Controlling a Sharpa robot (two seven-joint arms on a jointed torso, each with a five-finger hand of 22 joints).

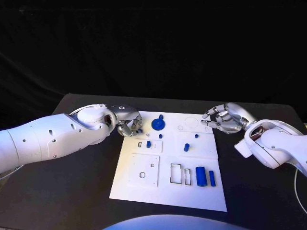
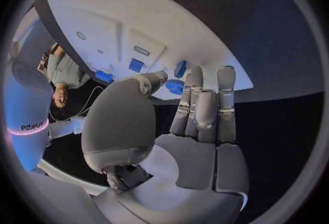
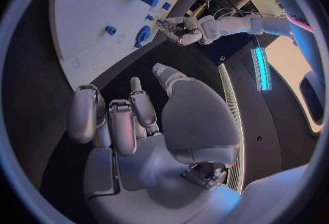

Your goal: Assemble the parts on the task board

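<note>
While hovering at task board (image 1: 126,189) far-left edge | left hand (image 1: 128,121) nearer round blue part (image 1: 158,124) (just right of fingers) | both hands empty, right hand (image 1: 225,118) fingers loosely curled.

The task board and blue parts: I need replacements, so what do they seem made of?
The task board looks like matte white plastic or painted sheet: flat, even, no glare, with cut recesses. The blue parts, such as the cylinder, look like solid-coloured moulded or printed plastic, dull in finish; the pictures cannot settle it.

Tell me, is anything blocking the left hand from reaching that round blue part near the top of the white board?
Nothing visible. The left hand hovers at the board's far left corner, holding nothing, and only bare white plate lies between it and the round blue part.
</note>
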